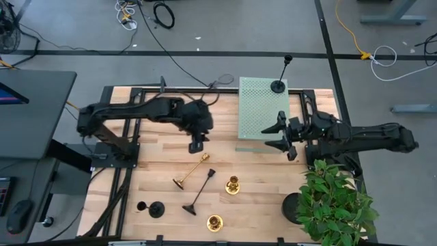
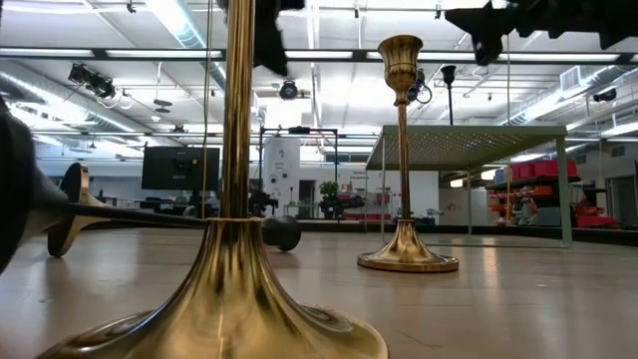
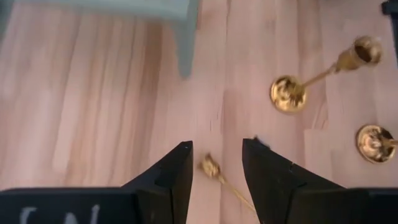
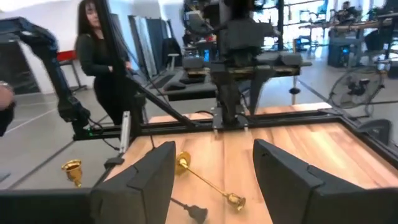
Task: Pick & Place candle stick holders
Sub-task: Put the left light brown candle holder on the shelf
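Observation:
A gold candlestick (image 1: 192,170) lies on its side on the wooden table, and two gold ones (image 1: 233,184) (image 1: 215,222) stand upright near the front. One black candlestick (image 1: 279,85) stands on the green perforated stand (image 1: 259,109). Another black one lies on the table, and a third stands upright on it. My left gripper (image 1: 198,145) hovers open above the lying gold candlestick, whose cup end (image 3: 210,167) shows between its fingers. My right gripper (image 1: 283,134) is open and empty beside the stand's right edge.
A leafy plant (image 1: 334,201) in a black pot (image 1: 293,206) stands at the front right corner. A black frame (image 1: 123,147) runs along the table's left and far sides. A person (image 4: 102,56) stands beyond the table in the right wrist view.

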### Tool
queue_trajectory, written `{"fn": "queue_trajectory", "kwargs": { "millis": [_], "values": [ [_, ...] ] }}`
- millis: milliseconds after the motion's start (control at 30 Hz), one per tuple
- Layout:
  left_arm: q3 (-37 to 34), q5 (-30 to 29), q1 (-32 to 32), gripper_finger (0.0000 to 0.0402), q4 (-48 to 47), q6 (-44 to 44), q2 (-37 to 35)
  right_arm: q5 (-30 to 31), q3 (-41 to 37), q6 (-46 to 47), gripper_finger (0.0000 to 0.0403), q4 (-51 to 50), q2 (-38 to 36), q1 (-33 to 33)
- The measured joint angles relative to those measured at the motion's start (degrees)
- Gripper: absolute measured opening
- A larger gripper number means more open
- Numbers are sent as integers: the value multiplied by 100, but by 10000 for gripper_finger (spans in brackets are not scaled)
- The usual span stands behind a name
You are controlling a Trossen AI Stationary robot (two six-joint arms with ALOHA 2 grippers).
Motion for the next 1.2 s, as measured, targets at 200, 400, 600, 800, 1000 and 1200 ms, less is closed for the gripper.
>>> {"fn": "queue_trajectory", "kwargs": {
  "millis": [200, 400, 600, 800, 1000, 1200],
  "values": [
    [-997, -177, -250, 140, 115, -1216, -458, 437, -1, 24, 212, 184, 355, 418],
    [-1701, -190, -698, 140, 111, -2395, -436, 814, -1, 38, 212, 355, 577, 736],
    [-2200, -342, -968, 140, 220, -3605, -395, 1158, -2, 38, 212, 377, 675, 949],
    [-2521, -336, -1175, 140, 467, -4497, -240, 1245, -3, 38, 212, 437, 729, 1059],
    [-2597, -134, -1386, 140, 805, -4906, 129, 1416, -3, 18, 212, 450, 729, 1110],
    [-2595, -109, -1535, 140, 899, -5109, 555, 1416, -3, 18, 212, 457, 729, 1110]
  ]
}}
